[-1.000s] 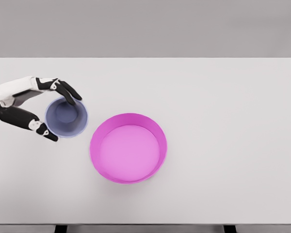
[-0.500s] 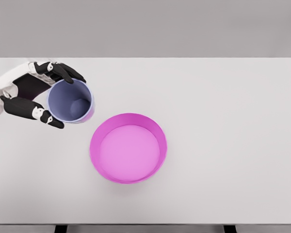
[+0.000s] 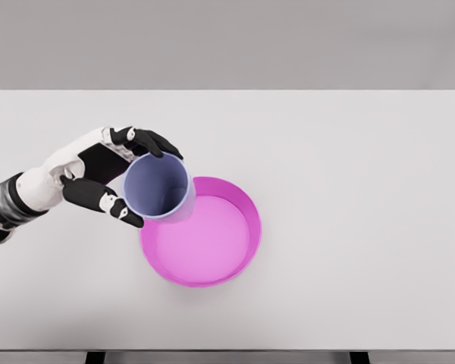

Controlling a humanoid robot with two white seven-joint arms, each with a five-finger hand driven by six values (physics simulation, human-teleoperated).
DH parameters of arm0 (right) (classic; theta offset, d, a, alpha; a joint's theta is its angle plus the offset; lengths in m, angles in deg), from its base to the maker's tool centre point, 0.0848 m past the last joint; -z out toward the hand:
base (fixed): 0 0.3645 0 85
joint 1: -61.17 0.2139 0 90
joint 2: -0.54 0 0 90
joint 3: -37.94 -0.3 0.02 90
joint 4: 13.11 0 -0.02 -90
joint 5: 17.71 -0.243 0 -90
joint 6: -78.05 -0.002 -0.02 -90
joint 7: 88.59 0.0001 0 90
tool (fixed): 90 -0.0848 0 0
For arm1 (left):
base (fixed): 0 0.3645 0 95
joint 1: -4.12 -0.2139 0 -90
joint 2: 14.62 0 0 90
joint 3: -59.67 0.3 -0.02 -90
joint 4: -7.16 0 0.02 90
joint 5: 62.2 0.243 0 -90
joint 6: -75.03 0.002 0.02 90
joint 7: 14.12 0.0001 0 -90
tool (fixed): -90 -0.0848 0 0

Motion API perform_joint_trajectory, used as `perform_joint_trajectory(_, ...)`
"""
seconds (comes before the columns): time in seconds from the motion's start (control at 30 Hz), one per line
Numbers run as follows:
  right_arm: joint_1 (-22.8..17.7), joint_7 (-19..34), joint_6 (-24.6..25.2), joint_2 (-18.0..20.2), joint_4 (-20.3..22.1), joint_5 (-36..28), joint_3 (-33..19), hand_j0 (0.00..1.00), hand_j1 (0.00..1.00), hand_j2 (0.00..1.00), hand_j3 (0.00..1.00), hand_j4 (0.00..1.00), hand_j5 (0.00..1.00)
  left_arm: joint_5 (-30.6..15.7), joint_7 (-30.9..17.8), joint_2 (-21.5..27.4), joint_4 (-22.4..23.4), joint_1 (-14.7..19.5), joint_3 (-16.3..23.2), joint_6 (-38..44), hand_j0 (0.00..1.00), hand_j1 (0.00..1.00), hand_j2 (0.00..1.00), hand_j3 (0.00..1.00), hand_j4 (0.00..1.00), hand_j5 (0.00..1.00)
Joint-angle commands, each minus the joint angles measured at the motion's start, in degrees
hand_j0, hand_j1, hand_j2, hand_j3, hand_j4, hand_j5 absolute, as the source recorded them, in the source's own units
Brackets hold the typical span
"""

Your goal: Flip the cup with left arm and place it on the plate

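Cup (image 3: 158, 186), blue, hard and likely light, is held by its round sides in the left hand (image 3: 110, 176), tipped over the pink plate's (image 3: 239, 262) far left rim.

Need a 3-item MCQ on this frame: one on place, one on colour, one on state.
1. Where does the cup show?
A. over the plate's upper-left rim
B. at the table's right edge
C. flat in the plate's centre

2. What colour is the plate?
A. green
B. magenta
C. yellow

3. What is the left hand doing?
A. resting open on the table
B. grasping the cup
C. gripping the plate

Answers:
1 A, the cup overlaps the plate's upper-left rim.
2 B, rim and floor are magenta.
3 B, black fingers wrap the cup, its opening towards the camera.
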Motion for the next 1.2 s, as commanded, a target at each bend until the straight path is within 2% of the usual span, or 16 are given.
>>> perform_joint_trajectory(0.0,0.0,0.0,0.0,0.0,0.0,0.0,0.0,1.0,1.0,1.0,1.0,1.0,1.0,-2.3,0.0,-0.5,0.0,0.0,1.6,1.5,0.65,0.65,0.65,0.65,0.65,0.65)
perform_joint_trajectory(0.17,0.0,0.0,0.0,0.0,0.0,0.0,0.0,1.0,1.0,1.0,1.0,1.0,1.0,-2.9,0.0,-1.8,0.0,0.0,4.4,3.0,0.66,0.66,0.66,0.66,0.66,0.66)
perform_joint_trajectory(0.33,0.0,0.0,0.0,0.0,0.0,0.0,0.0,1.0,1.0,1.0,1.0,1.0,1.0,-2.8,0.0,-3.4,0.1,0.0,4.6,6.9,0.66,0.66,0.66,0.66,0.66,0.66)
perform_joint_trajectory(0.7,0.0,0.0,0.0,0.0,0.0,0.0,0.0,1.0,1.0,1.0,1.0,1.0,1.0,-2.8,0.0,-6.0,0.3,0.3,4.7,7.0,0.66,0.66,0.66,0.66,0.66,0.66)
perform_joint_trajectory(0.83,0.0,0.0,0.0,0.0,0.0,0.0,0.0,1.0,1.0,1.0,1.0,1.0,1.0,-2.8,0.0,-6.3,2.0,1.3,5.1,10.2,0.66,0.66,0.66,0.66,0.66,0.66)
perform_joint_trajectory(1.17,0.0,-0.1,0.0,0.0,0.1,0.0,0.0,1.0,1.0,1.0,1.0,1.0,1.0,-2.1,0.0,-7.5,7.7,1.8,5.3,10.4,0.67,0.67,0.67,0.67,0.67,0.67)
